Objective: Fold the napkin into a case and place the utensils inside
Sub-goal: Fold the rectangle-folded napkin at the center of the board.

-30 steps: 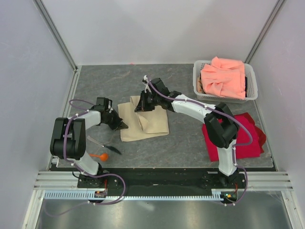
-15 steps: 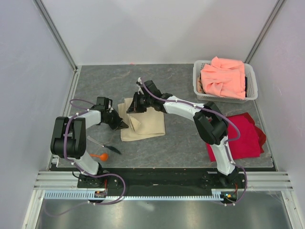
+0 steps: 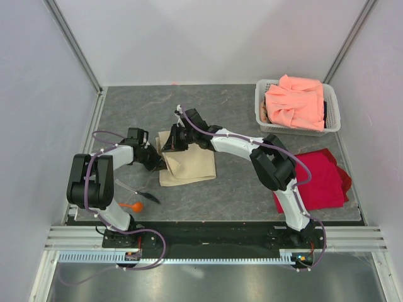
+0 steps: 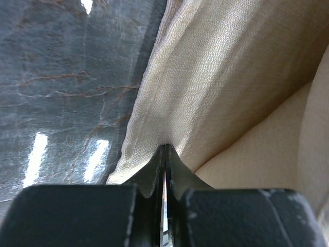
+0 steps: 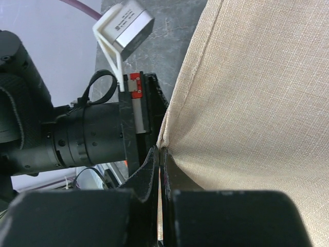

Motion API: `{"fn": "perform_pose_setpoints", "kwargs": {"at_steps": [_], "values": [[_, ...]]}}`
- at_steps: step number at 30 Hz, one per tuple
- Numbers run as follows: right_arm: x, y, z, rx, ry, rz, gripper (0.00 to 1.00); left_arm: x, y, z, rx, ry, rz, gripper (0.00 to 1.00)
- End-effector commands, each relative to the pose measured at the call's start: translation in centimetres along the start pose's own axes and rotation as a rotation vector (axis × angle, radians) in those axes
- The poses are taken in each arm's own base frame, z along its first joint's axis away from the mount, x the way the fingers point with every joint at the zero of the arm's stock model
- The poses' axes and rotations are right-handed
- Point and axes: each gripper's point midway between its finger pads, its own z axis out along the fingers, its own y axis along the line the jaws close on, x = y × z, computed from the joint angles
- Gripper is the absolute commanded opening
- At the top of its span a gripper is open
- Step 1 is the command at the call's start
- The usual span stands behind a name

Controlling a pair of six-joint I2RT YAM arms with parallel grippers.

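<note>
The grey tabletop (image 3: 239, 189) carries everything. At its right edge lies a bright red cloth (image 3: 324, 179), and behind that a white plastic basket (image 3: 259, 107) is heaped with a salmon-pink cloth (image 3: 296, 100); neither has moved.

The beige napkin (image 3: 192, 165) lies left of centre, and this is where the change is. Over the last second the right arm has swung leftward across it, carrying one edge of the cloth over the rest. The napkin's footprint is now narrower than it was, with a raised fold running along its left part. It is not yet a case: the lifted layer is held up off the lower one, and I can see no slanted pocket edge. I judge the fold to be mid-stroke, with laying down and creasing yet to come.

The right end effector (image 3: 169, 146) is clamped on the napkin's hem, its jaws pressed together with cloth between the tips in the right wrist view. The left end effector (image 3: 162, 165) has stayed where it was, jaws likewise together on the napkin's left edge, pinning it against the pull.

The utensils lie untouched on the tabletop near the left arm's base: a dark slender utensil (image 3: 148, 197) and an orange spoon (image 3: 134, 205).
</note>
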Motion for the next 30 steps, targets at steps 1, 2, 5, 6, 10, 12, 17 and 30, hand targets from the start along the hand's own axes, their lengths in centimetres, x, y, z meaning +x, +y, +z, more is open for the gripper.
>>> {"fn": "perform_pose_setpoints", "kwargs": {"at_steps": [1, 2, 5, 6, 10, 12, 17, 30], "values": [[-0.7, 2.2, 0.6, -0.068, -0.017, -0.014, 0.0, -0.2, 0.2, 0.0, -0.01, -0.014, 0.043, 0.05], [-0.4, 2.0, 0.8, -0.064, -0.012, -0.014, 0.0, -0.4, -0.4, -0.8, 0.013, -0.028, 0.048, 0.05], [-0.2, 1.5, 1.1, -0.052, -0.008, -0.013, 0.0, -1.4, -1.0, -3.2, 0.046, -0.074, 0.011, 0.04], [-0.2, 1.4, 1.1, -0.052, -0.008, -0.015, 0.0, -2.0, -0.7, -3.8, 0.046, -0.096, -0.006, 0.04], [0.0, 1.1, 1.3, -0.047, -0.002, -0.012, 0.0, -3.4, 0.3, -5.0, 0.034, -0.137, -0.048, 0.04], [0.1, 1.0, 1.3, -0.046, -0.001, -0.013, 0.0, -3.3, 0.9, -4.5, 0.026, -0.114, -0.071, 0.03], [0.0, 1.2, 1.3, -0.054, 0.0, -0.012, 0.0, -3.3, 1.6, -3.2, 0.01, -0.083, -0.077, 0.02], [0.3, 2.3, 0.3, -0.076, 0.003, -0.013, 0.0, -3.1, 2.1, -2.5, 0.001, -0.074, -0.071, 0.02]]}}
